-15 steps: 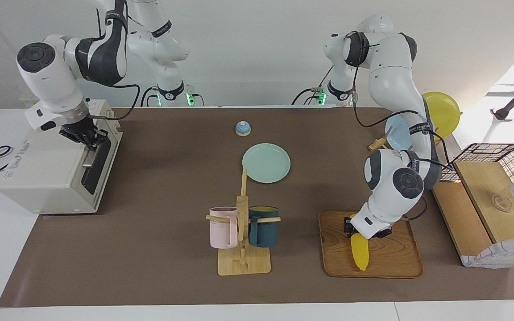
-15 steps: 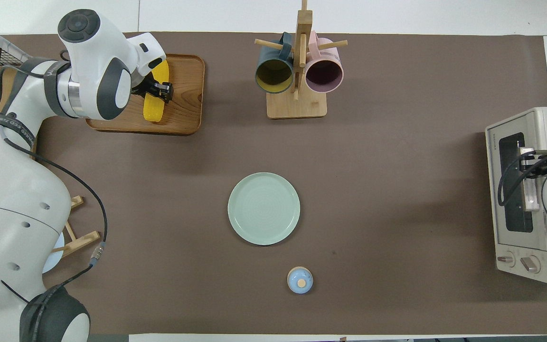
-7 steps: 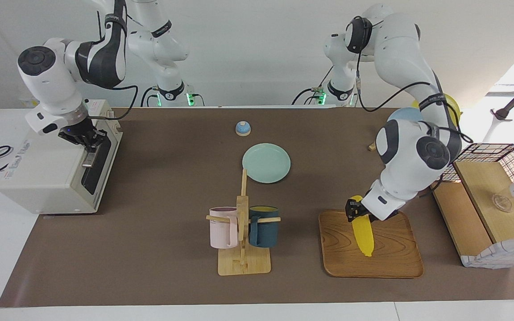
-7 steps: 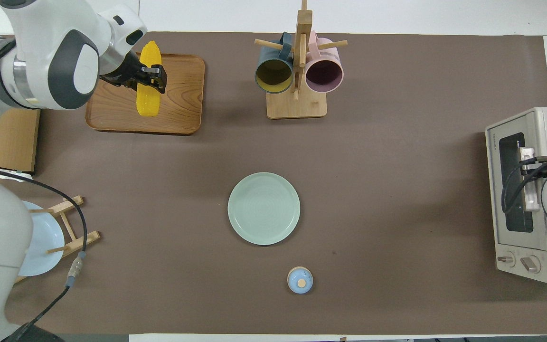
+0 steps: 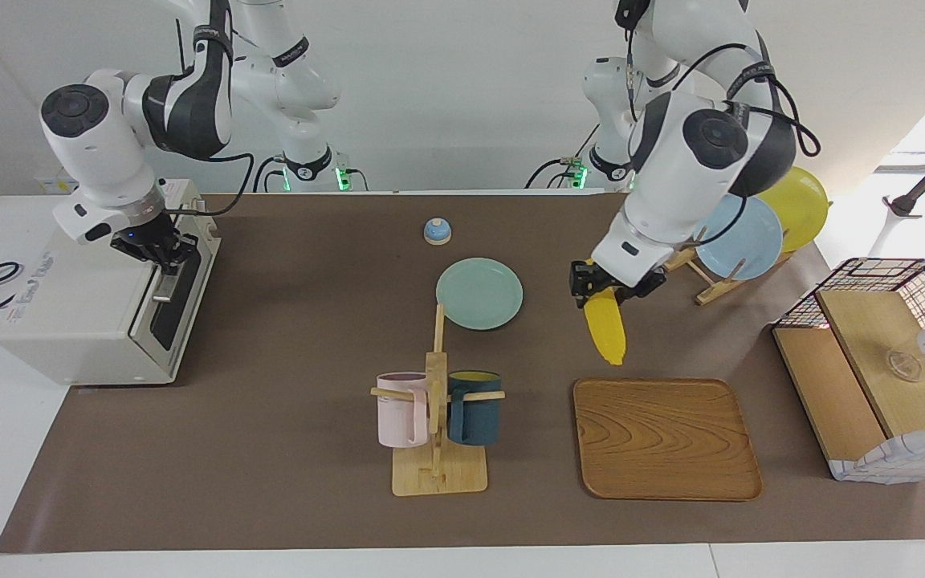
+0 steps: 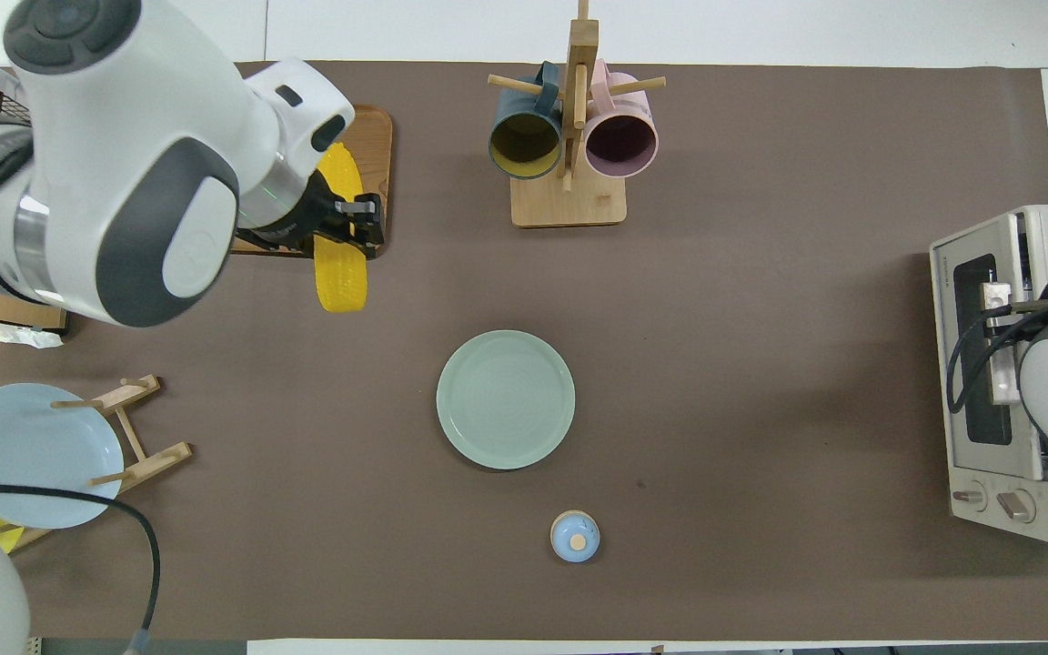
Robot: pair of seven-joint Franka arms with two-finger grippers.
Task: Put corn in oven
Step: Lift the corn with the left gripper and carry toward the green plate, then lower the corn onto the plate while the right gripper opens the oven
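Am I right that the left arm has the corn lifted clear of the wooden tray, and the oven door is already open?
Not quite. The corn is lifted clear of the tray, but the oven door is only slightly open, as the facing view shows; the right gripper is at its handle.

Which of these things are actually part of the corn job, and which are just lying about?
Part of the job:
- bright yellow plastic-looking corn cob, held up by the left gripper
- boxy off-white toaster oven, the right gripper at its door handle
- round pale green plate

Just lying about:
- wooden tray
- wooden mug rack
- small blue bell
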